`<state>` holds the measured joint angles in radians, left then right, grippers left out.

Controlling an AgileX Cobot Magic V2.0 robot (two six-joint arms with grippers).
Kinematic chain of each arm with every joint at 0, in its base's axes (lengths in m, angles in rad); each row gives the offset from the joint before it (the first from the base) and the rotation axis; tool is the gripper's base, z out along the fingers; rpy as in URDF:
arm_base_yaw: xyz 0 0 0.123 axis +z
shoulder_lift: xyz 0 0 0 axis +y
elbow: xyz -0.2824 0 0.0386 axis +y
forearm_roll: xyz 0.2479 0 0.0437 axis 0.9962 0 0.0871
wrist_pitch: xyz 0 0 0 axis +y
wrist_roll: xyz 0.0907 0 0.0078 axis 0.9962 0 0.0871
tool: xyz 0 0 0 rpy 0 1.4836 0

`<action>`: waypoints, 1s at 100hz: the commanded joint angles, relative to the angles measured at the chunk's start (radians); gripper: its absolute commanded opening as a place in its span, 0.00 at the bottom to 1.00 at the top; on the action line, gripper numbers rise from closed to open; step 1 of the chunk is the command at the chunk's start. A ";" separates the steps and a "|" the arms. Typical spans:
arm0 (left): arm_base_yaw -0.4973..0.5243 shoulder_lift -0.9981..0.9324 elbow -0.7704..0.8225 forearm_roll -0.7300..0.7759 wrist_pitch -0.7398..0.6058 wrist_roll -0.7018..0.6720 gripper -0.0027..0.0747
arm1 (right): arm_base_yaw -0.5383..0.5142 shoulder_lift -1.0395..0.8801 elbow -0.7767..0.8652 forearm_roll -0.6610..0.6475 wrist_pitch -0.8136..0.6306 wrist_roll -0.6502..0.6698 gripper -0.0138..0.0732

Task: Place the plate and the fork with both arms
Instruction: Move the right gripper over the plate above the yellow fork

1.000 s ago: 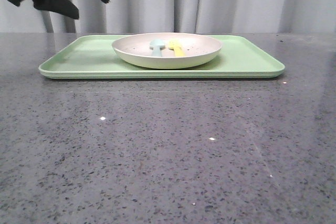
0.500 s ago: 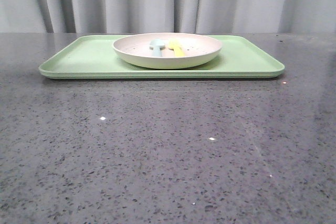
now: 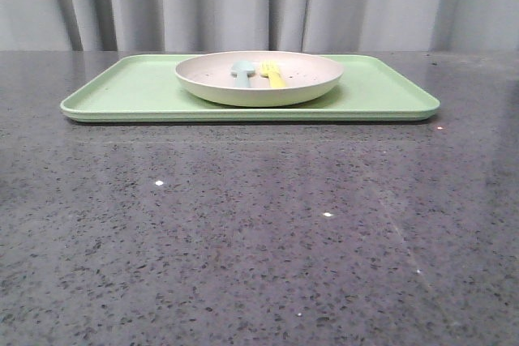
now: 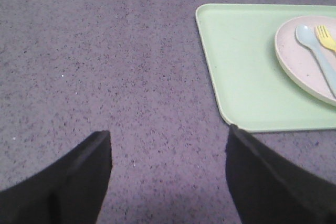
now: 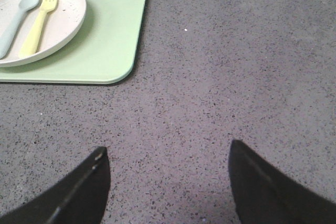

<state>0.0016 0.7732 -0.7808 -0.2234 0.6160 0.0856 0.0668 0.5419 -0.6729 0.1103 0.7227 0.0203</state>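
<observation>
Both grippers, the left gripper and the right gripper, hang with jaws spread wide and empty above the bare speckled grey table. Farther back, the light-green tray lies flat on the table. On it sits the plate, with the yellow fork lying inside beside a pale blue spoon, before grey curtains.

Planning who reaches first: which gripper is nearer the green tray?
Left, judging by the wrist views. The left gripper hovers just off the tray's near left corner; the right gripper sits farther back from its right corner.
</observation>
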 commanded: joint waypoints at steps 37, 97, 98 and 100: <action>0.001 -0.155 0.079 -0.007 0.041 -0.011 0.62 | -0.006 0.011 -0.035 0.036 -0.102 -0.003 0.72; 0.001 -0.155 0.079 -0.007 0.039 -0.011 0.62 | 0.058 0.410 -0.510 0.068 0.105 -0.012 0.72; 0.001 -0.155 0.079 -0.007 0.039 -0.011 0.62 | 0.066 0.425 -0.524 0.068 0.108 -0.012 0.72; 0.001 -0.155 0.079 -0.007 0.039 -0.011 0.62 | 0.075 0.447 -0.544 0.068 0.109 -0.012 0.72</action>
<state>0.0033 0.6214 -0.6746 -0.2210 0.7192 0.0856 0.1102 0.9140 -1.1114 0.1647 0.8559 0.0184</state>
